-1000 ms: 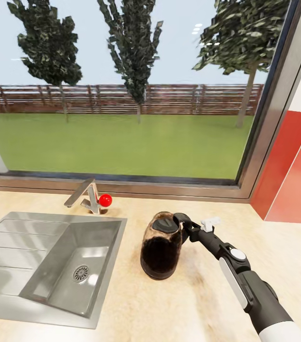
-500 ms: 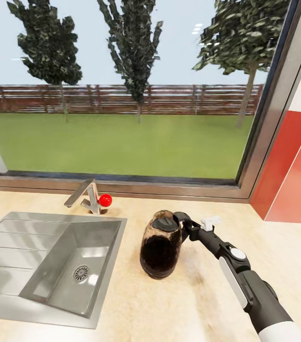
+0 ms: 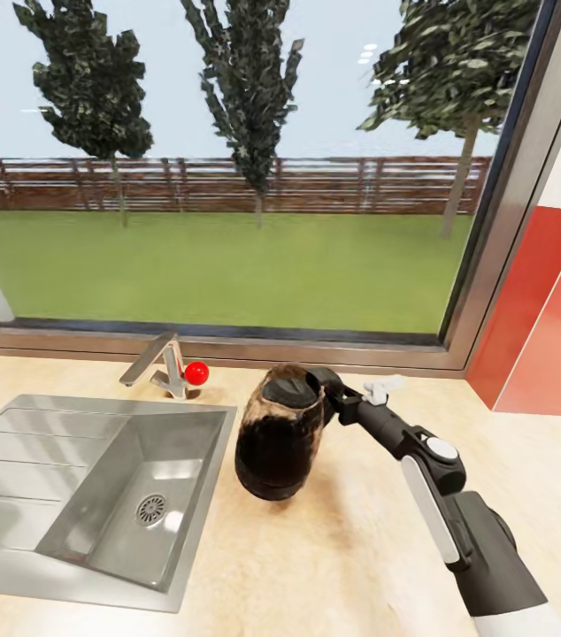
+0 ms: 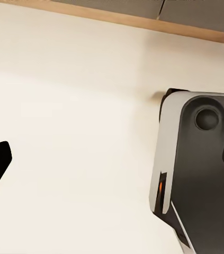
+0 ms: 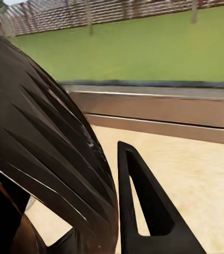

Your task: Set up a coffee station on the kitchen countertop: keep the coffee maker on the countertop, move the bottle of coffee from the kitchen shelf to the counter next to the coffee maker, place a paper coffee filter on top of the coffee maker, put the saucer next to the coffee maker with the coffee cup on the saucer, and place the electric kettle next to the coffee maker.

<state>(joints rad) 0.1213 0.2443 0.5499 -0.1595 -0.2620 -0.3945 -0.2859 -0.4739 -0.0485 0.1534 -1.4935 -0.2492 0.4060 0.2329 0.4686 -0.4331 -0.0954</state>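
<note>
**Kettle in the right end effector beside the sink**

Head view: we see the electric kettle (image 3: 279, 435) at frame centre, over the desk (image 3: 334, 566), just right of the sink (image 3: 95, 495). The right end effector (image 3: 326, 395) reaches in from the lower right and is clamped on the kettle's handle side near the lid. The kettle tilts, its long axis leaning toward the upper right. We judge the right arm the carrying arm; the kettle lies left of its wrist.

Left wrist view: we see the left end effector (image 4: 112, 159) with fingers spread wide, holding nothing, above a pale surface.

Right wrist view: the dark kettle body (image 5: 43, 159) sits against one finger (image 5: 143, 206).
</note>
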